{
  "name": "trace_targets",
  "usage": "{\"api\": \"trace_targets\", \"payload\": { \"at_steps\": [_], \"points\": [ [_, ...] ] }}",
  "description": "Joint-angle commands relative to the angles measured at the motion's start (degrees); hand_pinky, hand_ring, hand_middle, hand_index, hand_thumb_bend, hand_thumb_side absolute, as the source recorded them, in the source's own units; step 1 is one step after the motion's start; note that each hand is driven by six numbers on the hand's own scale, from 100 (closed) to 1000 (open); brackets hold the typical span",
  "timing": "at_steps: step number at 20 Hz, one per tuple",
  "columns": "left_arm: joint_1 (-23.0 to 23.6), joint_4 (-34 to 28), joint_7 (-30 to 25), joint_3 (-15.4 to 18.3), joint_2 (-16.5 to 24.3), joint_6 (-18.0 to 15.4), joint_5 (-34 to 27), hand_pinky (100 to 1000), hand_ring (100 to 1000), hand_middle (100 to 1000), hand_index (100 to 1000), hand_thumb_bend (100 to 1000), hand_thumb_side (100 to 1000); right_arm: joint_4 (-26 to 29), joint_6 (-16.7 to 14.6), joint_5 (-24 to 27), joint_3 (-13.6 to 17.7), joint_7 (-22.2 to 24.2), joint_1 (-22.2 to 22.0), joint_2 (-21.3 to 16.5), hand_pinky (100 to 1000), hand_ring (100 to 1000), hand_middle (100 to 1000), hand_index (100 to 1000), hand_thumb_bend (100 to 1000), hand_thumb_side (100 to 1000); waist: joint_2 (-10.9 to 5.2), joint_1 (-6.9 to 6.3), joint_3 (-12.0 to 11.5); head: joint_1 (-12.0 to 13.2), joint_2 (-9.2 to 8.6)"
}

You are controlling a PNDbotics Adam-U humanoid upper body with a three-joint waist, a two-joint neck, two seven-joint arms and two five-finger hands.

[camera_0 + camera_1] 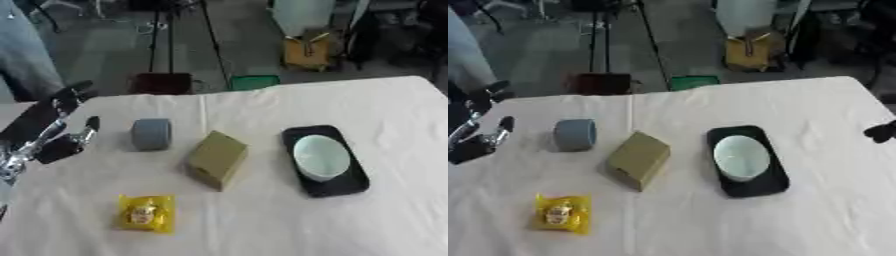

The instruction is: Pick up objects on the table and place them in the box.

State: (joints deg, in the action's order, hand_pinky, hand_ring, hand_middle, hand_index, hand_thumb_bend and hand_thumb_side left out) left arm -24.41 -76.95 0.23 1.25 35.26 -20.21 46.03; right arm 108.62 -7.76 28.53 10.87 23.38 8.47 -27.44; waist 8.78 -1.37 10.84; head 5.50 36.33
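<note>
On the white cloth lie a grey cup on its side, a small tan cardboard box (215, 159) lying flat, and a yellow packet (146, 213) near the front. A black tray (336, 186) to the right holds a pale bowl (320, 157). My left hand (48, 122) hovers at the table's left edge, open, fingers spread and pointing up and right, a short way left of the grey cup and holding nothing. Only a dark tip of my right hand (881, 131) shows at the right edge, over the cloth.
The table's far edge (262, 90) runs across the upper part of the view. Beyond it stand tripod legs (162, 35), a dark red box (162, 82), a green bin (254, 81) and a yellow object (306, 52) on the floor.
</note>
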Motion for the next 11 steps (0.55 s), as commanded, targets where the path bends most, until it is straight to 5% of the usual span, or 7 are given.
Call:
{"api": "trace_targets", "payload": {
  "at_steps": [1, 11],
  "points": [
    [0.3, -4.4, -3.0, 2.7, 0.9, 2.8, -3.2, 783, 1000, 1000, 961, 100, 1000, 0.4, -0.1, 0.0, 0.3, 0.0, 0.1, -1.0, 670, 540, 770, 846, 100, 774, -0.97, 0.20, -0.1, 0.1, 0.21],
    [6.0, -16.7, 0.5, 4.5, -4.9, 11.7, -12.1, 707, 974, 1000, 919, 116, 1000, 0.4, -0.4, -0.4, 0.7, -0.5, -0.1, -0.9, 669, 540, 769, 846, 100, 772, -0.77, 0.21, -0.7, 0.1, 0.38]
  ]
}}
